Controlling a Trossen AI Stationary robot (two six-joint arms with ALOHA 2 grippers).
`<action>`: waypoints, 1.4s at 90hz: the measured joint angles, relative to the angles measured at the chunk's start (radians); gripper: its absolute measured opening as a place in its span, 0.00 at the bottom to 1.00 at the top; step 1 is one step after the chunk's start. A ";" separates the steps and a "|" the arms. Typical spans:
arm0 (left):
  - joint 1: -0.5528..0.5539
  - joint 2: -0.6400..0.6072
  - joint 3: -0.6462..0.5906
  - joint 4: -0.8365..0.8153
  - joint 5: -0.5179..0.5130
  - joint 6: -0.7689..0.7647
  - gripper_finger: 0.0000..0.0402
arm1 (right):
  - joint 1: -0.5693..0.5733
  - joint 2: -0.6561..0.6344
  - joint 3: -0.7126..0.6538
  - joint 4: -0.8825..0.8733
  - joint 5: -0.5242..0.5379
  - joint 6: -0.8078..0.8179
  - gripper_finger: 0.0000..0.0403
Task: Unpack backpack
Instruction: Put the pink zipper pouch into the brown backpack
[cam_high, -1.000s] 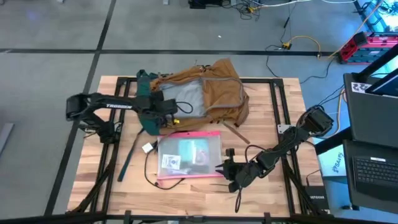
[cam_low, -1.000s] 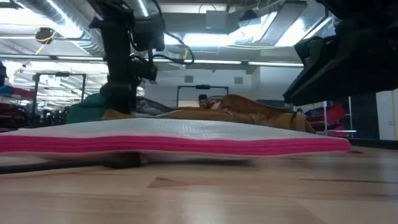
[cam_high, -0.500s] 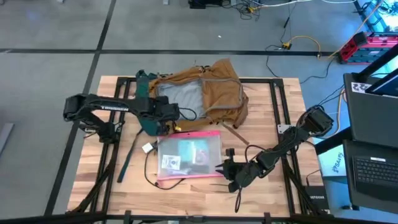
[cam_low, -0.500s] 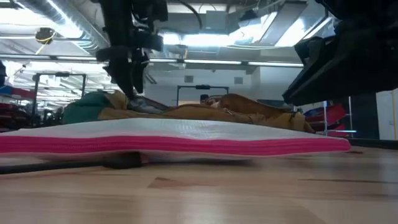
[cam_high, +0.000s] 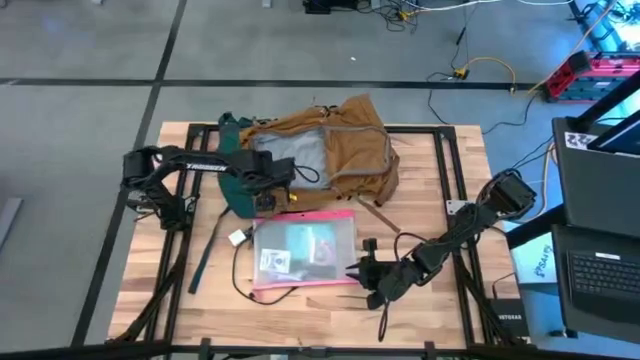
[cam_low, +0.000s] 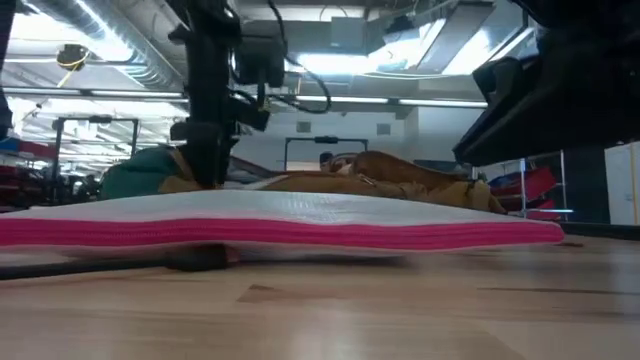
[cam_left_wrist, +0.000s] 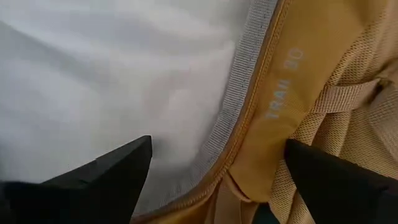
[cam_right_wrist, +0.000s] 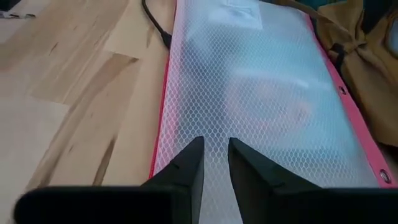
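Observation:
The tan-brown backpack (cam_high: 335, 150) lies flat at the table's far middle, its opening turned up and showing grey lining (cam_left_wrist: 112, 74). Its teal strap (cam_high: 205, 255) trails toward the near left. My left gripper (cam_high: 274, 180) is open and low over the opening's near left rim. One finger is over the lining, the other over the tan outer fabric (cam_left_wrist: 323, 74). A clear pink-edged pouch (cam_high: 305, 248) lies flat in front of the backpack. My right gripper (cam_high: 362, 272) is slightly open at the pouch's right edge, pointing at the pouch (cam_right_wrist: 261, 81). My left gripper comes from above with its open fingers (cam_left_wrist: 106, 180) on either side of the opening's grey zip rim (cam_left_wrist: 239, 118). Whether a finger touches the fabric, I cannot tell.
A black cable (cam_high: 240, 275) with a white plug (cam_high: 237, 237) loops at the pouch's left. Black frame bars (cam_high: 450, 170) run along the table's sides. A laptop (cam_high: 600, 270) stands off the right edge. Bare wood shows at the near left and far right.
My left gripper has risen a little off the backpack, shifted slightly toward the table's right, then come down again at the opening's rim. My right gripper and the pouch have kept still.

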 joint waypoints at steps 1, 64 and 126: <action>0.004 0.004 0.000 0.000 0.002 0.001 0.88 | 0.000 0.000 0.000 0.001 0.000 0.000 0.15; -0.021 0.050 0.000 0.051 -0.069 -0.063 0.88 | -0.002 0.000 0.000 0.132 -0.036 -0.029 0.15; 0.001 0.050 0.000 -0.026 -0.042 -0.026 0.88 | -0.060 0.000 0.000 0.183 -0.066 -0.048 0.15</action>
